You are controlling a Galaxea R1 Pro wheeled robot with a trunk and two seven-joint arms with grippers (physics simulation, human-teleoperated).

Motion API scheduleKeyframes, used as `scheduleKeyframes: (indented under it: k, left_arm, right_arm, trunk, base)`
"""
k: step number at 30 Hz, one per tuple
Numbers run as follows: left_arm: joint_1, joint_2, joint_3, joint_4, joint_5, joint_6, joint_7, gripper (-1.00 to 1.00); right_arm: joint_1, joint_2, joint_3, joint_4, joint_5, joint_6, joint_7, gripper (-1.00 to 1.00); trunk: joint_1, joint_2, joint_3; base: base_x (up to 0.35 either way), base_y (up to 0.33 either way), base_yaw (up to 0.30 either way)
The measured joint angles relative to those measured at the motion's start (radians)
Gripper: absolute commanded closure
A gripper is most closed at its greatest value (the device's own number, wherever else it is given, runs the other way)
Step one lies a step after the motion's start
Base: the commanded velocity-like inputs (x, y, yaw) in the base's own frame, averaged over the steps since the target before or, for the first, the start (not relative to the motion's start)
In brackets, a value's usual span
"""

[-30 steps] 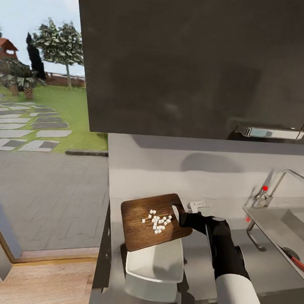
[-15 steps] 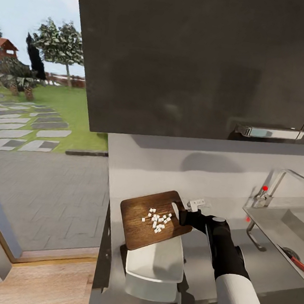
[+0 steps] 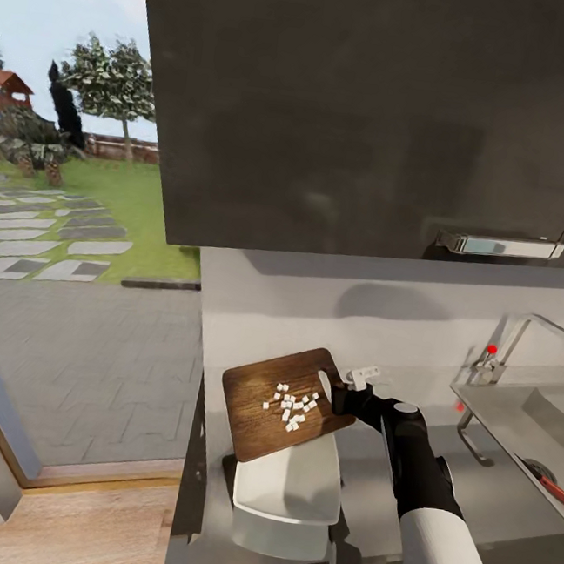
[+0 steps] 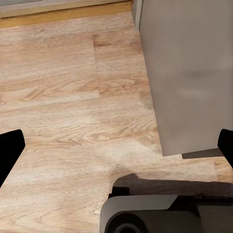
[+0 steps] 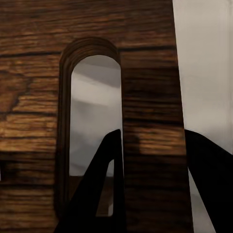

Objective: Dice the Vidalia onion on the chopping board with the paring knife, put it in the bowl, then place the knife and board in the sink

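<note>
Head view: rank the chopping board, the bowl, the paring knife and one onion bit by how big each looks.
1. chopping board and bowl: about alike; the board covers part of the bowl, so no ranking between them.
2. paring knife, partly cut off at the picture's edge.
3. a single onion bit, smallest.

One wooden board (image 3: 279, 402) bearing roughly fifteen small pale onion bits (image 3: 291, 405), one white bowl (image 3: 288, 485), one red-handled knife (image 3: 548, 484), one grey sink (image 3: 529, 424) with one chrome tap (image 3: 521, 338), dark wall cupboards (image 3: 371, 117) with two metal handles (image 3: 499, 245).
</note>
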Motion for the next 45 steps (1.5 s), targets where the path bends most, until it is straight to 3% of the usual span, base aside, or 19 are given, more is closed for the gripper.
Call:
scheduleKeyframes:
  k: [24,29,35,45]
  left_arm:
    - [0.0,0.0,0.0,0.016,0.0,-0.001,0.0,-1.0]
    - [0.0,0.0,0.0,0.017,0.0,-0.001,0.0,-1.0]
    - [0.0,0.0,0.0,0.017,0.0,-0.001,0.0,-1.0]
    - [0.0,0.0,0.0,0.017,0.0,-0.001,0.0,-1.0]
  right_arm:
    - [0.0,-0.002,-0.003,0.001,0.001,-0.065,0.001,1.0]
    - [0.0,-0.002,-0.008,0.04,0.004,-0.157,0.003,1.0]
    - [0.0,-0.002,-0.066,0.069,0.004,-0.203,0.006,1.0]
    - [0.0,-0.002,-0.073,0.07,0.003,-0.207,0.01,1.0]
  trunk:
    - [0.0,0.0,0.0]
    - [0.0,0.0,0.0]
    - [0.0,0.0,0.0]
    - [0.0,0.0,0.0]
  base:
    - [0.0,0.0,0.0]
    - [0.0,0.0,0.0]
    - [0.0,0.0,0.0]
    - [0.0,0.0,0.0]
